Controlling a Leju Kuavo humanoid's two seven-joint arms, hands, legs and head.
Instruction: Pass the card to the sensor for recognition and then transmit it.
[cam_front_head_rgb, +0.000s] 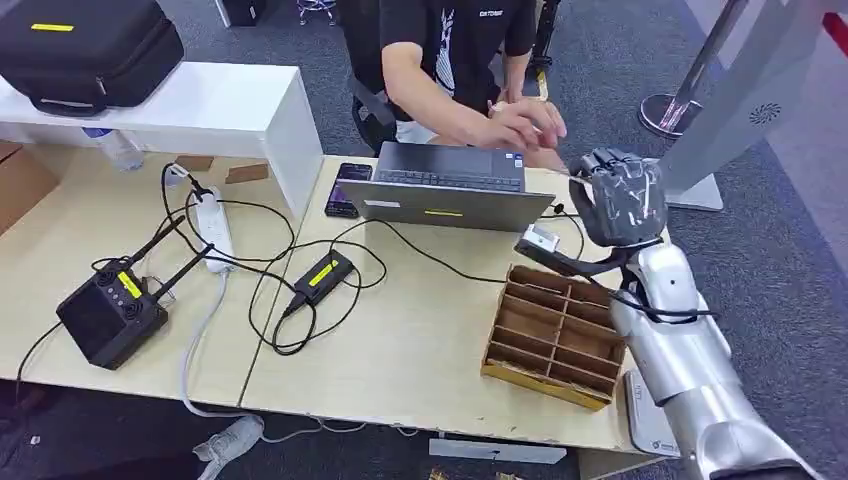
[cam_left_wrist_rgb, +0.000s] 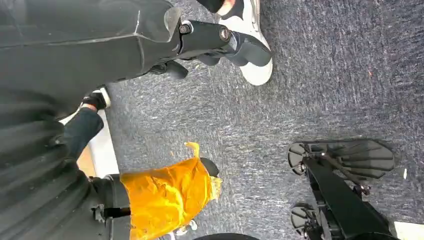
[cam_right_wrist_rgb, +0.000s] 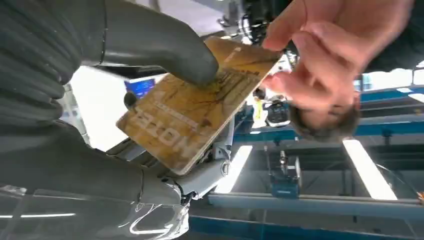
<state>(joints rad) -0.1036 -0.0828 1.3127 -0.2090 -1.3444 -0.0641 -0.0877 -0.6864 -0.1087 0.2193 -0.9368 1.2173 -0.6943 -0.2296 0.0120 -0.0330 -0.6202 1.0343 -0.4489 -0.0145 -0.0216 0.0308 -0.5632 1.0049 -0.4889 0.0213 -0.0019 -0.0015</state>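
Observation:
My right hand (cam_front_head_rgb: 618, 196) is raised beyond the table's far right edge, toward the seated person. It pinches a worn golden card (cam_right_wrist_rgb: 197, 102) between the thumb (cam_right_wrist_rgb: 165, 45) and the fingers below. A person's hand (cam_right_wrist_rgb: 320, 65) reaches to the card's far end, its fingers at or on the edge. In the head view that same person's hand (cam_front_head_rgb: 520, 125) sits just left of my hand. A black box with a yellow label, possibly the card sensor (cam_front_head_rgb: 322, 276), lies mid-table. My left hand (cam_left_wrist_rgb: 90, 45) hangs low over the carpet.
An open laptop (cam_front_head_rgb: 445, 190) and a phone (cam_front_head_rgb: 347, 188) lie in front of the person. A cardboard divider box (cam_front_head_rgb: 553, 335) stands under my right forearm. A black device (cam_front_head_rgb: 108, 315), power strip (cam_front_head_rgb: 213, 225) and tangled cables occupy the left side. A white shelf holds a black case (cam_front_head_rgb: 85, 45).

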